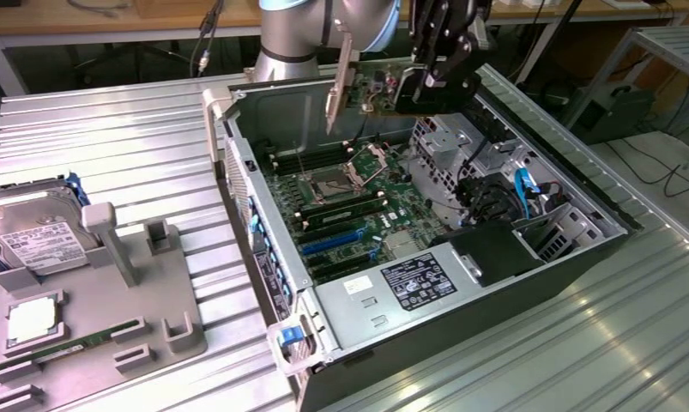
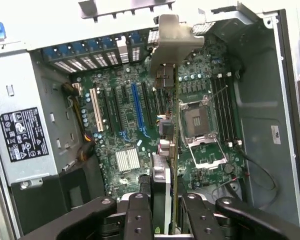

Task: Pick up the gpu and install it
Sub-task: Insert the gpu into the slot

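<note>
My gripper [image 1: 425, 86] hangs over the far end of the open computer case [image 1: 573, 184], shut on the gpu [image 1: 377, 86]. I hold the card on edge above the motherboard [image 1: 350, 210], apart from it, and its silver bracket [image 1: 341, 77] hangs toward the case's rear wall. In the wrist view the gpu [image 2: 168, 150] shows edge-on between my two black fingers [image 2: 140, 215]. Its bracket [image 2: 174, 37] is near the rear slot openings. The gripper [image 2: 166, 217] is closed on the card's end. Below lie the expansion slots, among them a blue slot [image 2: 136, 105], also visible from outside as a blue slot [image 1: 335, 240].
The CPU socket [image 2: 197, 117] and memory slots lie beside the card's line. A power supply [image 1: 419, 279] fills the near end of the case, and a drive cage with blue cables [image 1: 525, 184] lines one side. At the exterior view's left, a grey fixture [image 1: 115, 292] carries a hard drive [image 1: 35, 236] and a green memory stick [image 1: 75, 346].
</note>
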`<state>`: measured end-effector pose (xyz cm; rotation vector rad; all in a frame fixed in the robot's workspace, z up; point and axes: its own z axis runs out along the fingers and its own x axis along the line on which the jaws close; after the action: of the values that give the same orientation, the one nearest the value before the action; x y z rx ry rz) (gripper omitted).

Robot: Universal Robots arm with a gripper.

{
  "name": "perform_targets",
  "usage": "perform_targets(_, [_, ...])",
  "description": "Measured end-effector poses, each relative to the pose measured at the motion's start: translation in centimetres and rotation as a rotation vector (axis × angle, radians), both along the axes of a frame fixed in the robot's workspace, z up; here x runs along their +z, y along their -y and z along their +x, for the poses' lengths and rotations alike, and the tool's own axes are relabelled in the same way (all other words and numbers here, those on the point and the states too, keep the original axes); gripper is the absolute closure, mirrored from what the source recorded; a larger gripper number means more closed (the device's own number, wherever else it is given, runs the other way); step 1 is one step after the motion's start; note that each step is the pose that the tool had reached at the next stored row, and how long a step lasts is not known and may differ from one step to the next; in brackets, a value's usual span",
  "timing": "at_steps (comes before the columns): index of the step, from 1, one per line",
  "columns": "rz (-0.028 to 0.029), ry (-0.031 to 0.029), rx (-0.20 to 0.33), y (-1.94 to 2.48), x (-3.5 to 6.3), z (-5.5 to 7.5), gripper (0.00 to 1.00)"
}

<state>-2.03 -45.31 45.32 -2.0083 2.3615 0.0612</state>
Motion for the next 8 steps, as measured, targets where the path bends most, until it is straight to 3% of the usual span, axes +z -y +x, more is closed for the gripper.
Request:
perform_targets(2, [-0.0001,0.0048,0.034,0.00,-0.05,-0.01,0.72])
perform_targets(6, [-0.0004,0.0285,0.058,0.00,-0.25,0.00,0.72])
perform_targets(8, [0.0001,0.0313,0.077,0.00,-0.33,0.00,0.72])
